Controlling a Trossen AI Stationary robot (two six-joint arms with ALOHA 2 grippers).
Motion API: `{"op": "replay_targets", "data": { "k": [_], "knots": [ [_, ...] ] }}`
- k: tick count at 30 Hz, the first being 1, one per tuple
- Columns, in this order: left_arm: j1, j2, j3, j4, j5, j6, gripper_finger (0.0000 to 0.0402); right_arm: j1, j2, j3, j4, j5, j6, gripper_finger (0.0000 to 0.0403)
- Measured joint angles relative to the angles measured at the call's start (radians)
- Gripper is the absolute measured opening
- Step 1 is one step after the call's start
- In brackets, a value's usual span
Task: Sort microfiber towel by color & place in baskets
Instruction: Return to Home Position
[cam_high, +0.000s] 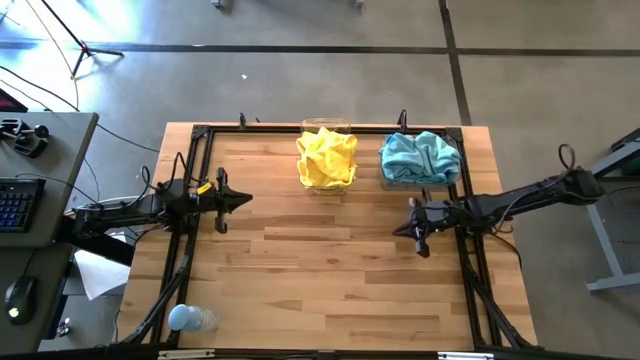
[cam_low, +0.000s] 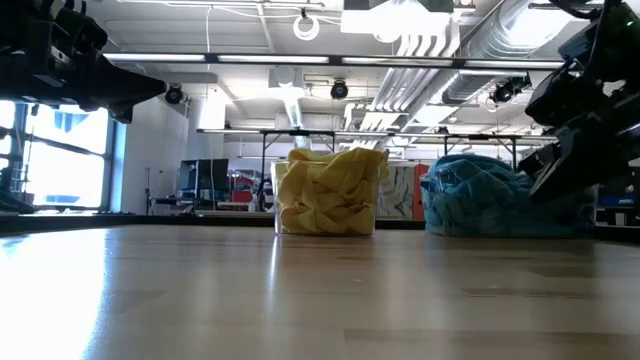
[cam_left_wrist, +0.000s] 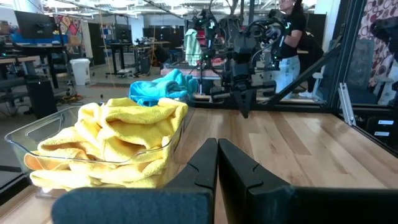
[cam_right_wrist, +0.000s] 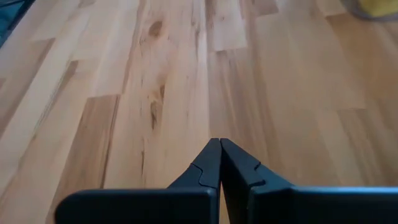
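While 2 grippers (cam_left_wrist: 217, 146) (cam_right_wrist: 220, 146) hover closed, sorted towels (cam_high: 327, 158) (cam_high: 420, 155) fill (apparently) 2 baskets (cam_left_wrist: 22, 134) (cam_high: 418, 184).

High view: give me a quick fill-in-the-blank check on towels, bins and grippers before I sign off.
The bright yellow microfiber towels sit in the ____ clear plastic bin.
The teal-blue microfiber towels are heaped in the other one, on the ____.
The left gripper and right gripper both have fingers ____.
The pale blue plastic bottle lies at the wooden table corner by the ____ arm.
Missing words: left; right; shut; left.
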Motion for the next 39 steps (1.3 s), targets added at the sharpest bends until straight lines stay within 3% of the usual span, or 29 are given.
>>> {"op": "replay_targets", "data": {
  "k": [15,28,39],
  "knots": [
    [0.0,0.0,0.0,0.0,0.0,0.0,0.0,0.0,-0.381,0.0,-0.238,0.055,-0.046,0.0],
    [0.0,0.0,0.0,0.0,0.0,0.0,0.0,0.0,-0.667,-0.015,-0.303,0.097,-0.15,0.0],
    [0.0,0.0,0.0,0.0,0.0,0.0,0.0,0.0,-0.725,-0.016,-0.305,0.151,-0.177,0.0]
  ]
}}
